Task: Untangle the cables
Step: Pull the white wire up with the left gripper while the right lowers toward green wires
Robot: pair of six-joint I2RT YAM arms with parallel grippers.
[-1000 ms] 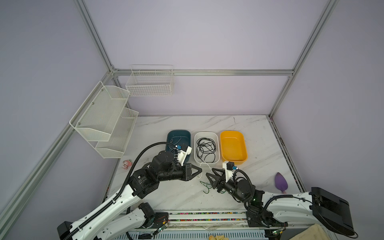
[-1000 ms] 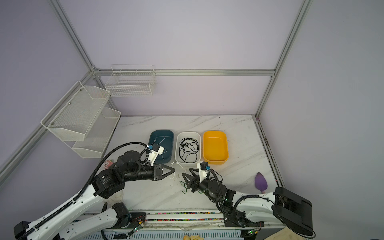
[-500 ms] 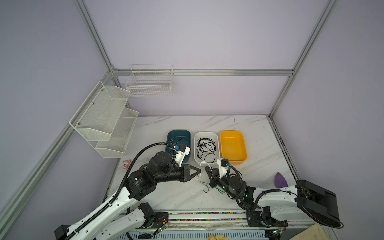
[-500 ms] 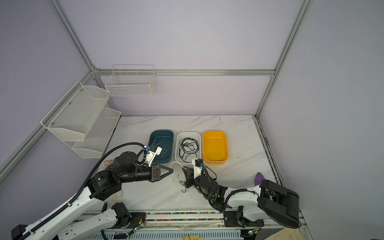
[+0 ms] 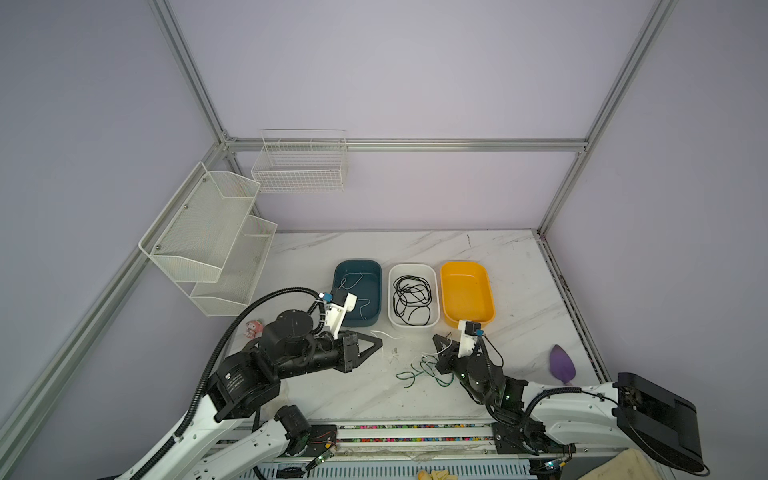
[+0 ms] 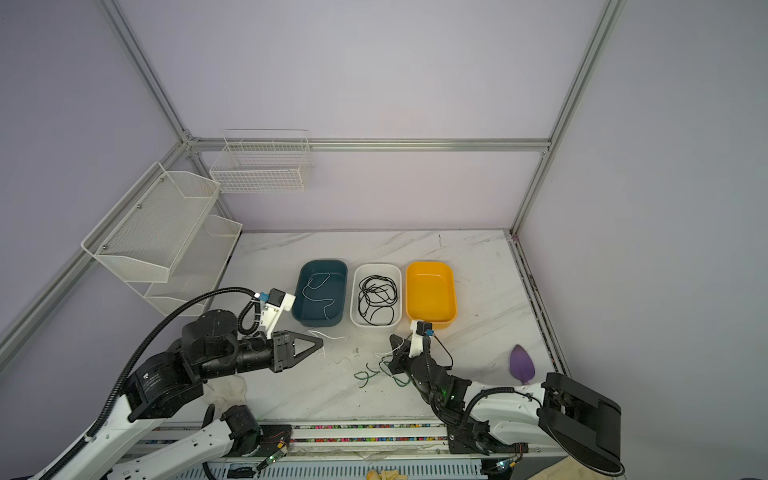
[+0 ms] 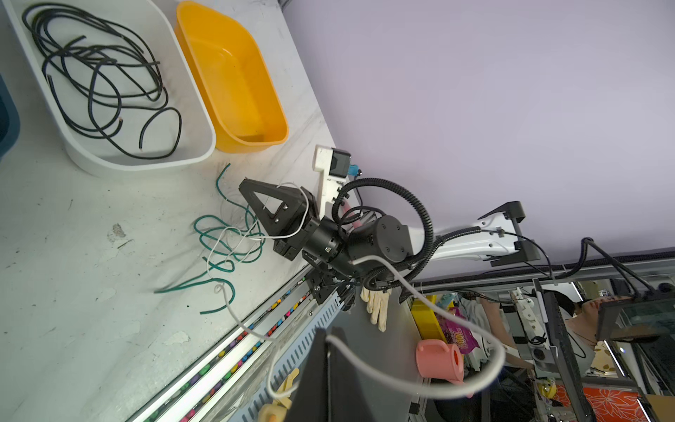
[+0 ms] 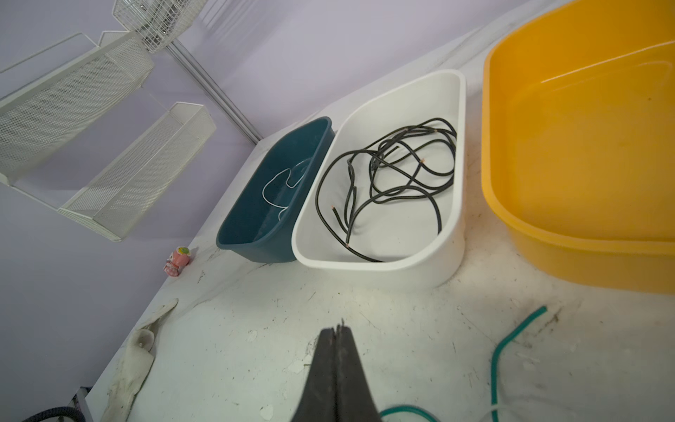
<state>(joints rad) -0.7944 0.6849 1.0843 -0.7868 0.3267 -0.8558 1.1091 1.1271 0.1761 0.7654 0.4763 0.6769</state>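
Left claw [image 5: 379,343] pinched shut on white cable [image 7: 372,258], right claw [image 8: 336,330] closed, hold unclear, just beside green-and-white tangle [image 5: 419,370] on worktop [image 5: 374,399]; best draw the white strand away slowly, pinning green loops so nothing snags.

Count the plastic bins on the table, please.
3. The dark teal bin is at the left end of the row, the white bin in the middle, the yellow bin at the right end. None seems hidden.
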